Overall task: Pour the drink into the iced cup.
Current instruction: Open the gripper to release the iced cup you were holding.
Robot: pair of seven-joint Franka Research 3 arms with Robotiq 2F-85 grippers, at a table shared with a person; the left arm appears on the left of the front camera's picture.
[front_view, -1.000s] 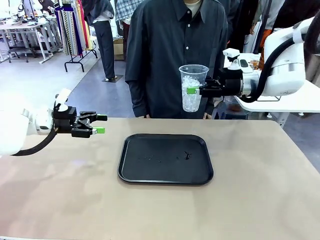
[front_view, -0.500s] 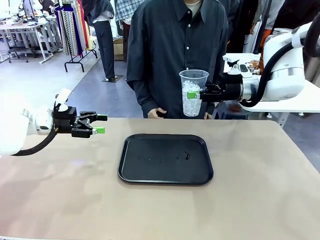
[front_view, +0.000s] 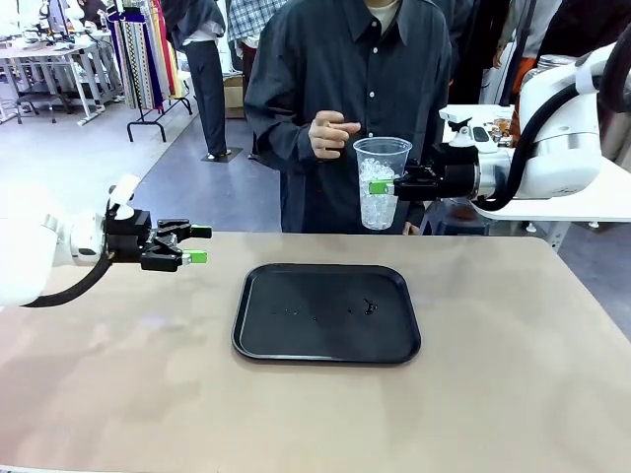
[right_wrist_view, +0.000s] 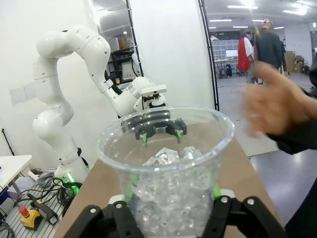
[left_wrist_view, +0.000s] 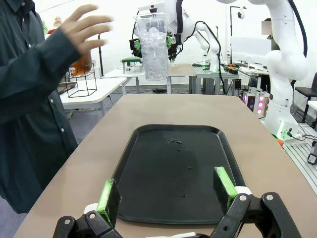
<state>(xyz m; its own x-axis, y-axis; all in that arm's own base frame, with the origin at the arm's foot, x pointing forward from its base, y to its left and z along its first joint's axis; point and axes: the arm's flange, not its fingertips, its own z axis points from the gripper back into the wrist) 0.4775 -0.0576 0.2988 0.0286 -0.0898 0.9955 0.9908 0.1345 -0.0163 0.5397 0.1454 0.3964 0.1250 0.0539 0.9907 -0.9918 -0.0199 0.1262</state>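
Your black tray (front_view: 296, 335) lies mid-worktop (front_view: 513, 374) with a few dark specks on it. Over the left edge, your left end effector (front_view: 198, 244) hangs with its fingers apart. Above the far edge, your right end effector (front_view: 379, 184) is clamped on a clear cup (front_view: 383, 153) holding ice (front_view: 376, 205). A person's hand (front_view: 330, 133) is raised just beside the cup.

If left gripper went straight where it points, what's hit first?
Way looks free over the black tray; the left gripper points along it. Farther on, the iced cup in the right gripper sits near that line, possibly higher.
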